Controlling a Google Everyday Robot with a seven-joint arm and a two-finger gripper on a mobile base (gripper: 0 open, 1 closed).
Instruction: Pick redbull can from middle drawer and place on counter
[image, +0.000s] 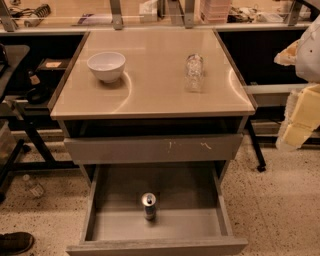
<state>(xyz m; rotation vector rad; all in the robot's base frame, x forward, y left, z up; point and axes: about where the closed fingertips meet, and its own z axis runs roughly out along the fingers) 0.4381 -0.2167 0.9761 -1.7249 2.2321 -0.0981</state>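
The redbull can stands upright on the flat grey floor of the open middle drawer, near the middle and toward its front. The counter is the glossy beige top of the grey cabinet above it. My gripper hangs at the right edge of the view, pale yellow and white, beside the cabinet's right side well above counter height. It is well away from the can and holds nothing that I can see.
A white bowl sits on the counter's back left and a clear crinkled bottle stands at its back right. The drawer front above, with white scuff marks, is closed. A dark shoe is on the floor at lower left.
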